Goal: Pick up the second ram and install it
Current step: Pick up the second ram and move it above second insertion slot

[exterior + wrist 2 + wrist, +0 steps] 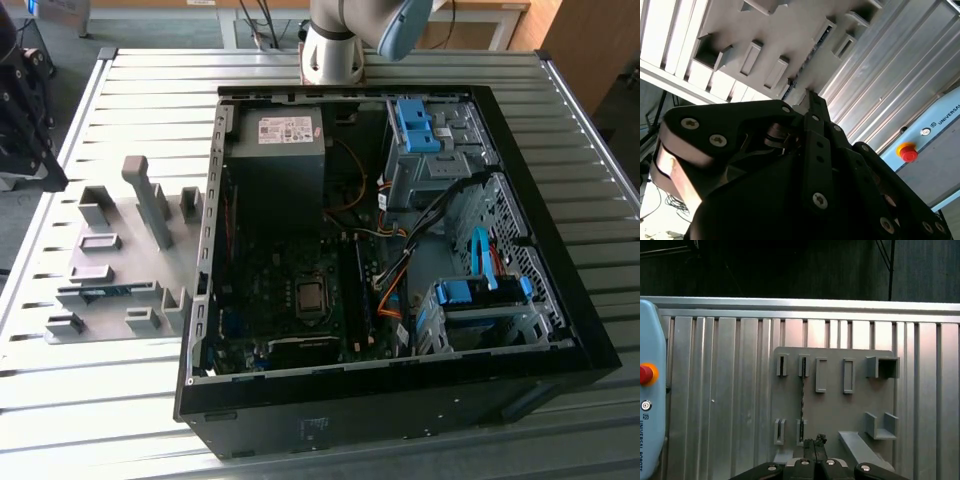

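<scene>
Aluminium ribbed table (130, 90) carries everything, and its left and right edges show in the exterior view. Black metal computer case (585, 350) lies open; the slots on its green board are hard to make out among the cables. Grey plastic plate (835, 410) with boxy blocks sits just beside the case, on the exterior view's left. My gripper (815, 441) hangs well above the plate, mostly cut off, dark fingertips pressed narrow together and holding nothing. Ram stick (105, 292), a thin blue strip, stands on edge in the plate's blocks, its chips hidden.
</scene>
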Motion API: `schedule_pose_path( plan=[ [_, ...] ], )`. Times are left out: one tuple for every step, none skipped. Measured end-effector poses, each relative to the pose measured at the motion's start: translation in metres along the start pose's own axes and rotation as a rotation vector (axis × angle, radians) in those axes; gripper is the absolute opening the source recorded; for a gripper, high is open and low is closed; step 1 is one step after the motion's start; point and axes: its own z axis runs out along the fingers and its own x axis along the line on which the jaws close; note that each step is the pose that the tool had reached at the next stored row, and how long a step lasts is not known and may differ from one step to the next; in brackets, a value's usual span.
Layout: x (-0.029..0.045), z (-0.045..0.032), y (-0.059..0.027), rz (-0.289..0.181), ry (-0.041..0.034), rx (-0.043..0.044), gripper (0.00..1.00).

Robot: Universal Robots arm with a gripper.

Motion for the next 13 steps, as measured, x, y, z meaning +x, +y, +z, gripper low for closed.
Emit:
schedule_pose_path(
  plan=[
    [0.0000,0.0008,0.0000,0.009,-0.0001,0.0015,0.10],
    [0.0000,0.0008,0.0000,0.010,0.0000,0.0014,0.10],
    [0.0000,0.0008,0.0000,0.010,0.0000,0.0014,0.10],
    [0.0000,0.0008,0.0000,0.010,0.0001,0.0015,0.10],
    [0.0000,0.0009,0.0000,0.010,0.0000,0.0015,0.10],
    [0.0000,0.0010,0.0000,0.010,-0.0001,0.0017,0.10],
    [0.0000,0.0010,0.0000,0.010,0.0000,0.0016,0.10],
    [0.0000,0.0010,0.0000,0.010,0.0000,0.0016,0.10],
    [0.0000,0.0010,0.0000,0.010,-0.0001,0.0016,0.10],
    [-0.0001,0.0010,0.0000,0.010,0.0000,0.0016,0.10],
    [-0.0001,0.0010,0.0000,0.010,-0.0001,0.0016,0.10],
    [0.0000,0.0010,0.0000,0.010,0.0000,0.0016,0.10],
    [0.0000,0.0011,0.0000,0.010,-0.0001,0.0016,0.10]
  ],
)
